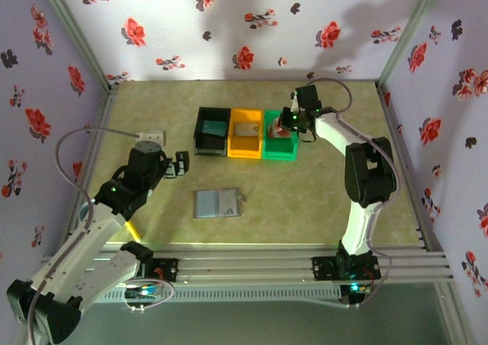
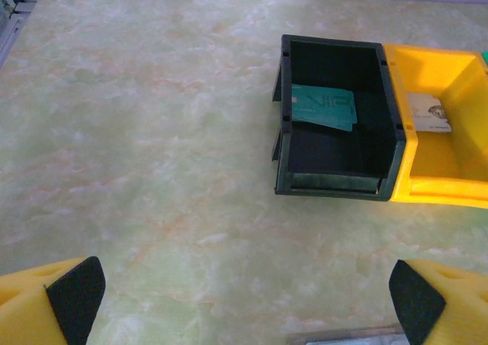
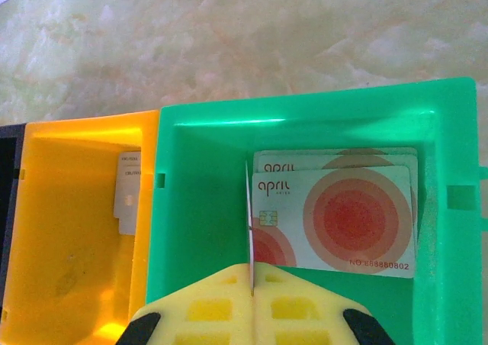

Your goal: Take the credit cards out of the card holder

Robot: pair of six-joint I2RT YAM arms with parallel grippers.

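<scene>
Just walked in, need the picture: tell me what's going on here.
The right gripper is shut on a thin card, seen edge-on, over the green bin, where pale cards with orange-red round marks lie. The black bin holds a teal card, the yellow bin a pale card. The left gripper hangs open over the table. The card holder lies flat nearer the arms.

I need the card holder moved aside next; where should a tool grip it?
Likely from straight above, pinching the card holder across its near and far long edges: it lies flat and thin on the table, and its tab looks too small.
</scene>
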